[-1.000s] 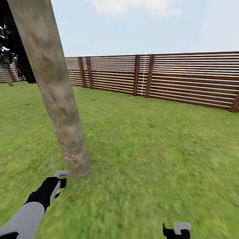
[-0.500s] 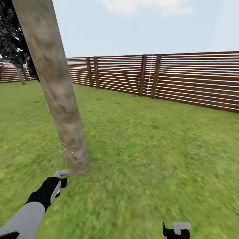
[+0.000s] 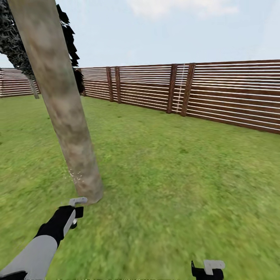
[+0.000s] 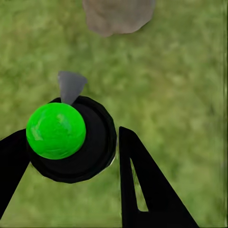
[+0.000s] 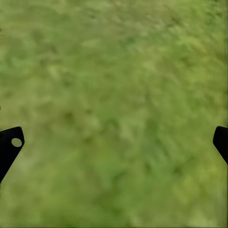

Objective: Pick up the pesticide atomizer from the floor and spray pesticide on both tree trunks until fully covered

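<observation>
Far L: dark-leafed tree (image 3: 17,42) by fence (image 3: 233,93). Nearer, tree trunk (image 3: 62,105), thick, mottled grey-tan, leaning, foot in the lawn (image 3: 175,175); white specks low on its near side.

L gripper (image 3: 76,212) hovers just short of trunk base. L wrist view: its black fingers (image 4: 137,190) pinch a round black object w/ bright green cap (image 4: 56,130) and small grey nozzle; trunk foot (image 4: 118,14) lies ahead. Looks like the atomizer, colour differs from expected.

R gripper (image 3: 208,269) low over bare grass, well apart from trunk. R wrist view: finger tips (image 5: 9,147) at opposite edges, spread wide, holding nothing.
</observation>
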Tool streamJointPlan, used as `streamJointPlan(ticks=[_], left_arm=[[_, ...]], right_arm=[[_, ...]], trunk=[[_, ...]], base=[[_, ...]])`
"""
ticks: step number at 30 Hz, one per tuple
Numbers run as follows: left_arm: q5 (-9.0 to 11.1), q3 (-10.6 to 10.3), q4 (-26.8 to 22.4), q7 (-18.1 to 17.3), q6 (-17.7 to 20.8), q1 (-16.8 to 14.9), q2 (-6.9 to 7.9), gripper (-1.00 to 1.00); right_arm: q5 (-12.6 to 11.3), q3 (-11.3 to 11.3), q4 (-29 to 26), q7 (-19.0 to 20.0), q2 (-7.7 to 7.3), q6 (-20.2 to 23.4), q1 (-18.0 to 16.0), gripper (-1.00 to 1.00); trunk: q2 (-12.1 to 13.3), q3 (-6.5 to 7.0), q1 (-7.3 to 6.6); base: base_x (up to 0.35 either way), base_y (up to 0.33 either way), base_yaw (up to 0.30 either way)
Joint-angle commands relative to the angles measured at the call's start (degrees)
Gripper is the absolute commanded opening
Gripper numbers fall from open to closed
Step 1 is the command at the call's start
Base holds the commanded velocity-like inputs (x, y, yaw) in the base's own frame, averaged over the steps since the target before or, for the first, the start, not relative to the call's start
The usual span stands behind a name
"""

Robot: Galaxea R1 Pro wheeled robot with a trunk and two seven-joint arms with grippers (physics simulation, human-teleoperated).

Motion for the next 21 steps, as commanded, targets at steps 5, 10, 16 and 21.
streamJointPlan(ticks=[5, 10, 16, 21], left_arm=[[-0.48, -0.23, -0.39, -0.28, 3.4, -3.37, -0.96, -1.0], [-0.67, -0.3, -0.38, -1.94, 8.55, -10.32, -0.59, -1.0], [-1.19, -0.85, -0.37, -3.33, 13.12, -15.36, 2.34, -1.0], [-1.07, -2.93, -0.37, -3.58, 13.33, -15.48, -0.57, -1.0]], right_arm=[[-0.42, 0.49, -0.02, -0.19, -0.02, -0.11, -0.01, 1.0], [-0.47, 0.44, -0.02, -0.19, -0.02, -0.11, -0.01, 1.0], [-0.4, 0.51, 0.06, -0.19, -0.19, -0.11, -0.01, 1.0], [-0.4, 0.51, 0.07, -0.11, -0.19, -0.1, -0.01, 1.0]], trunk=[[-0.03, -0.05, -0.02], [-0.03, -0.05, -0.02], [-0.03, -0.05, -0.02], [-0.03, -0.05, -0.02]], base=[[-0.012, -0.024, 0.265], [0.0, -0.001, 0.24], [0.0, 0.0, 0.022], [0.0, 0.0, 0.0]])
